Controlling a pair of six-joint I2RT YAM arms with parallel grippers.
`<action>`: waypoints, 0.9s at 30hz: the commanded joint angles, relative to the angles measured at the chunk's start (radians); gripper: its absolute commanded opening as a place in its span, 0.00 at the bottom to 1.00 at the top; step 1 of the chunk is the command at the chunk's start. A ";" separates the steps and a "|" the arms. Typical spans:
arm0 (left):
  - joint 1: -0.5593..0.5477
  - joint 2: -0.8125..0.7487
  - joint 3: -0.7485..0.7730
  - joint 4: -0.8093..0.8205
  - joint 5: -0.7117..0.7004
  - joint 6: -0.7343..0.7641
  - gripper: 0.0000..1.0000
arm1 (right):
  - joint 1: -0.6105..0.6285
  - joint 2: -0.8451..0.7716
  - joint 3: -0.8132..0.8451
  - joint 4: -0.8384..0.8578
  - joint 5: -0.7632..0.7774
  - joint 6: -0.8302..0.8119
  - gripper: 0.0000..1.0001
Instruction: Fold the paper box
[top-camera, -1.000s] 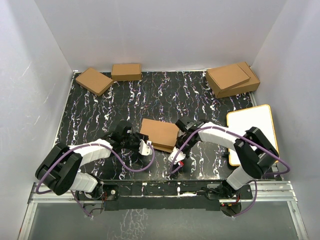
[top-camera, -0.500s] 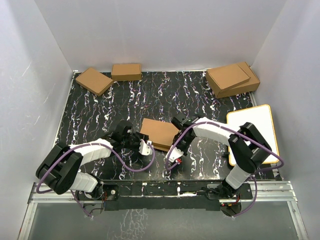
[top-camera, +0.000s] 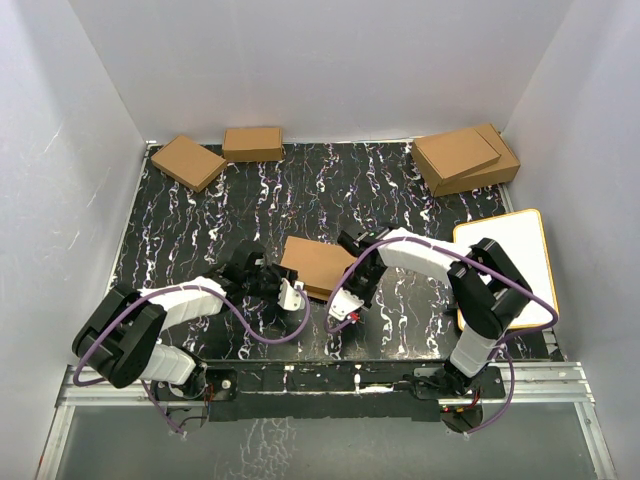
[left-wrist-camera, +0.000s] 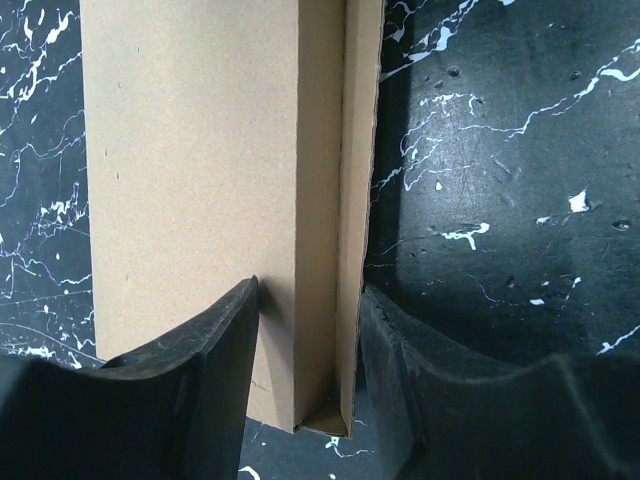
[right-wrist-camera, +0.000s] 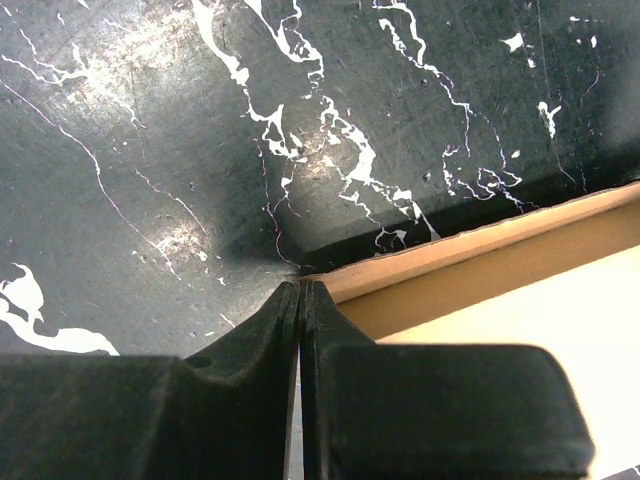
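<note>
The paper box (top-camera: 318, 266) lies about mid-counter, a little toward the near edge, between the two arms, and already looks like a thin flat rectangle rather than an open sheet. The left claw (left-wrist-camera: 310, 300) has its near-left side: in the wrist view one finger (left-wrist-camera: 200, 380) rests on the top panel and the other sits outside the upright side wall, so it is pinching that narrow edge strip. A dark seam runs along the strip between panel and wall, so I'd say that side is not fully seated. The right claw (right-wrist-camera: 301, 290) is pressed together with nothing between its tips, and those tips sit on the black marbled counter (top-camera: 200, 220) right at a corner of the box, whose pale edge runs off to the right in that view. To my eye this is the closing stage, with the left arm steadying the box while the right gets ready to nudge or tuck with its closed tips. The next move seems to call for a slow, level push against that corner or edge, with the left grip firm enough that the light cardboard doesn't skate or buckle. Two small boxes (top-camera: 188, 162) lie far left, and stacked larger boxes (top-camera: 465, 158) sit far right, well apart from the work.
</note>
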 joint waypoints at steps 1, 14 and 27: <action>-0.011 0.034 -0.001 -0.103 0.062 -0.003 0.41 | 0.008 0.004 0.058 0.036 -0.067 -0.062 0.08; -0.011 0.036 0.000 -0.107 0.063 0.001 0.41 | 0.036 0.035 0.073 0.020 -0.054 -0.063 0.08; -0.011 0.044 0.002 -0.113 0.066 0.007 0.41 | 0.075 0.090 0.129 -0.017 -0.025 -0.036 0.08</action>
